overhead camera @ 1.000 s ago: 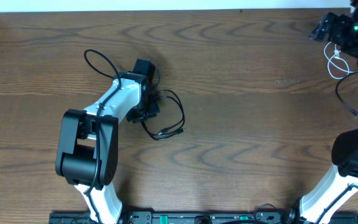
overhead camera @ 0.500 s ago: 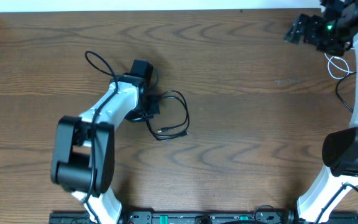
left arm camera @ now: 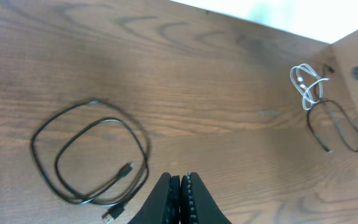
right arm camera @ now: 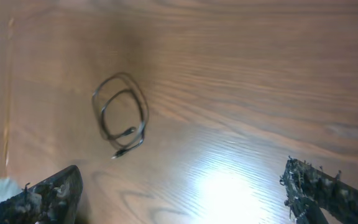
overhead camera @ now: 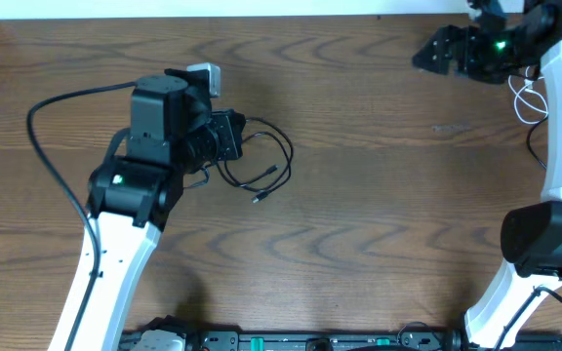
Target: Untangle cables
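Observation:
A black cable [overhead camera: 261,164] lies in a loose double loop on the table; it also shows in the left wrist view [left arm camera: 92,155] and, small, in the right wrist view [right arm camera: 122,115]. My left gripper [overhead camera: 230,136] hangs above its left side, shut and empty [left arm camera: 180,194]. A white cable [overhead camera: 529,97] lies coiled at the far right edge [left arm camera: 308,84]. A second black cable [left arm camera: 339,124] is looped just below it, and their ends seem to touch. My right gripper [overhead camera: 429,54] is open and empty [right arm camera: 185,193], left of the white cable.
The left arm's thick black wire [overhead camera: 47,107] arcs over the table's left side. The table's far edge with a white wall [overhead camera: 261,8] runs along the top. The right arm's white link [overhead camera: 559,127] stands over the right edge.
My left arm has risen from beside the black loop and now sits high above it. My right gripper has moved left, away from the white cable. The black loop shifted slightly.

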